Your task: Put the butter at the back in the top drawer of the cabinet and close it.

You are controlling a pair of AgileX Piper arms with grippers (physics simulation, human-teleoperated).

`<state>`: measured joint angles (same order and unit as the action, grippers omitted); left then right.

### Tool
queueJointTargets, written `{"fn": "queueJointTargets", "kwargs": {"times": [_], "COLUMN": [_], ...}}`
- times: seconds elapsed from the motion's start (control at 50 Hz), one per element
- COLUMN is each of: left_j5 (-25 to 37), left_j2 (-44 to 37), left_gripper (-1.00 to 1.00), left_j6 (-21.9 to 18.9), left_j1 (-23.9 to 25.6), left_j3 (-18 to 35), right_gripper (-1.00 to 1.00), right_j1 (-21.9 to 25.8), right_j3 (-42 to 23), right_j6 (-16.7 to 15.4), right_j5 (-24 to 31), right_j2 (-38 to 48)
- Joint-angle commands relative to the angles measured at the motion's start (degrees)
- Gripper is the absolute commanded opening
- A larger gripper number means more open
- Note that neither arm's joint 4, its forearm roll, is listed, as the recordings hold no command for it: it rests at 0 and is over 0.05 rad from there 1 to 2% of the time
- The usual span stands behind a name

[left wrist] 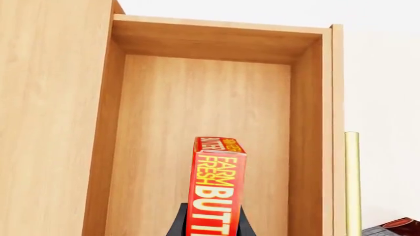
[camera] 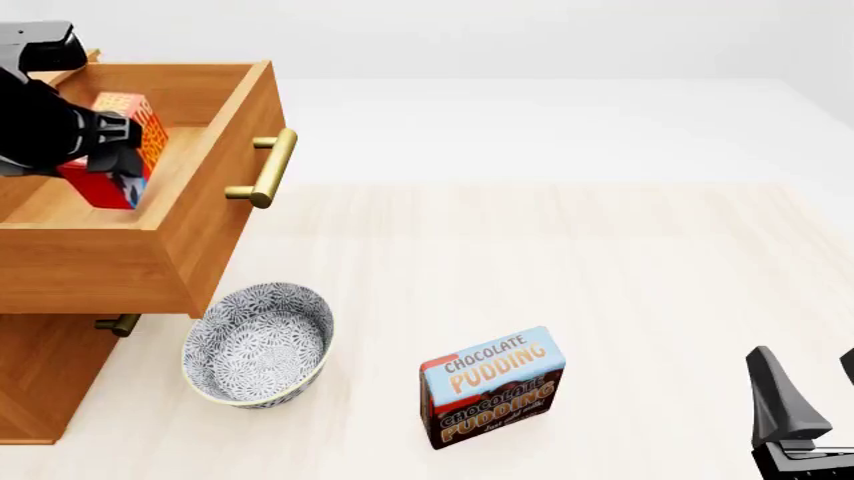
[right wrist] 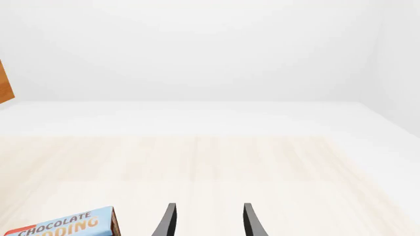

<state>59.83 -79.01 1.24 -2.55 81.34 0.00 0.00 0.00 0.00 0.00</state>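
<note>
Butter held over the open top drawer

Edges cut off much of the scene: the cabinet (camera: 54, 360) runs off the front view's left side, and only 1 lower handle end peeks out beneath the pulled-out top drawer (camera: 200, 190). The left pincer (camera: 104, 140) is largely a dark mass there, so its tips are hard to make out; the left wrist view shows both fingers (left wrist: 178, 223) pressed against the butter (left wrist: 217, 191), pinching it upright above the drawer's bare wooden floor. Whether the box touches that floor cannot be told. The right pincer (right wrist: 208, 221), partly cropped at the front view's lower right, stands spread and holds nothing, low over the counter (camera: 601, 260). A patterned bowl (camera: 256, 345) sits beside the cabinet with nothing inside. The chocolate pudding box (camera: 491, 386) stands near it.
</note>
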Motion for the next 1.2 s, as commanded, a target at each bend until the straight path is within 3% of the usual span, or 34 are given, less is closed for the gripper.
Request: {"fn": "queueJointTargets", "kwargs": {"times": [0.02,0.98,1.0,1.2], "left_j5": [-0.43,-1.05,-0.89,0.19], "left_j2": [-0.32,-0.56,-0.52,0.7], "left_gripper": [-1.0,-1.0,1.0,1.0], "left_j6": [-0.85,-0.64,-0.19,-0.27], "left_j1": [-0.19,-1.04,-0.97,-0.92], "left_j3": [0.56,0.05,0.33,1.62], "right_gripper": [1.0,1.0,1.0,1.0], "right_j1": [0.0,0.0,0.0,0.0], "right_j3": [0.0,0.0,0.0,0.0], "right_j6": [0.0,0.0,0.0,0.0], "right_j5": [0.0,0.0,0.0,0.0], "right_j2": [0.0,0.0,0.0,0.0]}}
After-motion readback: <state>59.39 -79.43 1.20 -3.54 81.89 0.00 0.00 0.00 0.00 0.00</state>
